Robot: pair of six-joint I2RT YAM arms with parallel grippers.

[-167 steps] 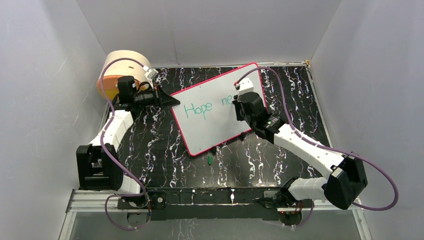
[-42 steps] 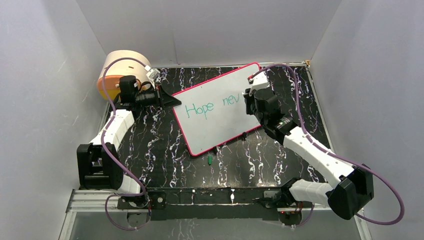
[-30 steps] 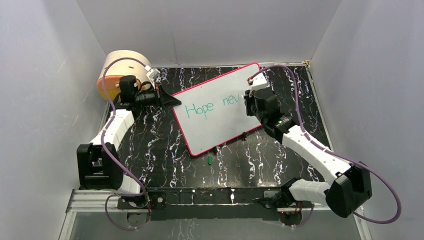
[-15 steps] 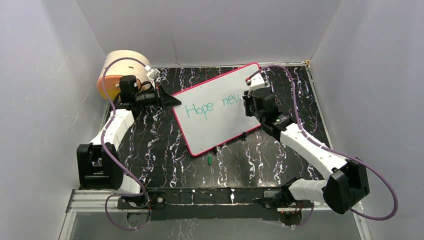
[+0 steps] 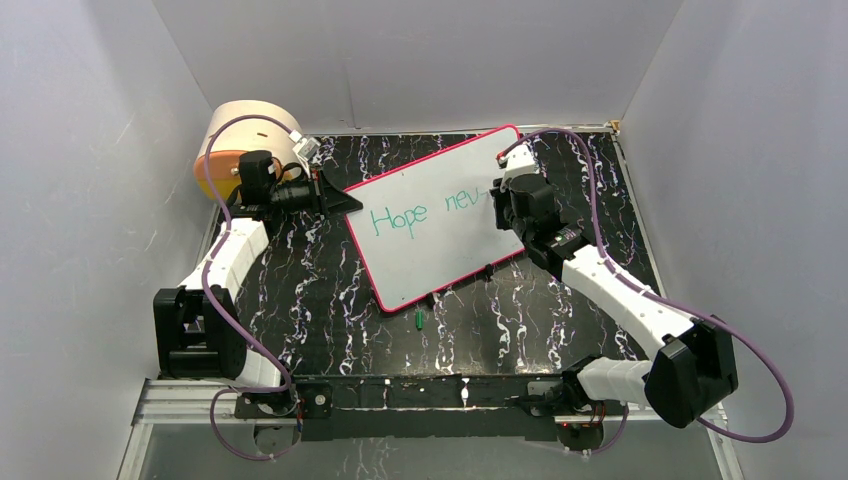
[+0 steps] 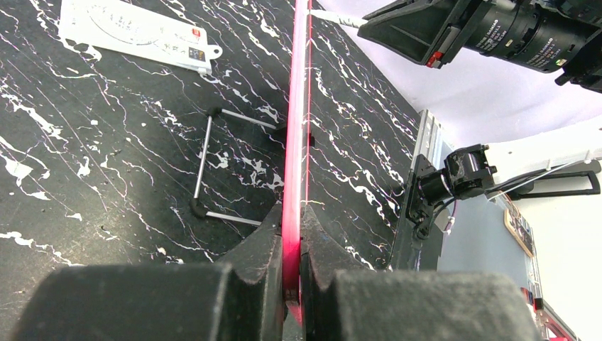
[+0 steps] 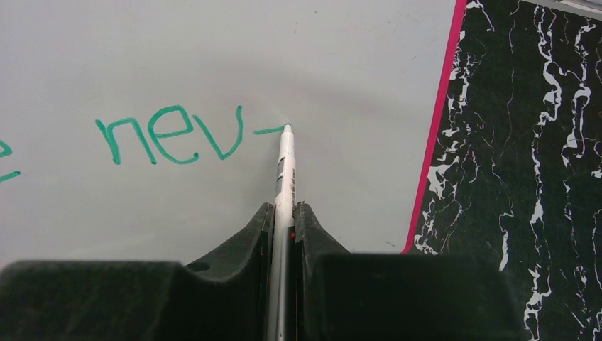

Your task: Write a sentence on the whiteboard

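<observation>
Since a second ago the sentence (image 7: 170, 135) has gained a short dash at 3 o'clock of "nev", the opening stroke of the next letter. Some seconds back it read only "Hope ne". The right gripper (image 7: 284, 213) has crept toward 3 o'clock along the line with it. So the writing advances letter by letter. I judge the second word half done, with its ending and a third word yet to come.

The right jaws pinch the pen (image 7: 285, 167), whose tip touches the end of that dash. The left gripper (image 6: 291, 224) pinches the rim of the board (image 5: 430, 262) at its 9 o'clock corner, steadying it.

The board sits toward 12 o'clock on the table (image 5: 520, 310), its long side slanting up toward 2 o'clock, a wire stand (image 6: 202, 163) behind it. It is white, pink-rimmed and round-cornered. The teal letters run along its upper half, and the lower half is bare.
</observation>
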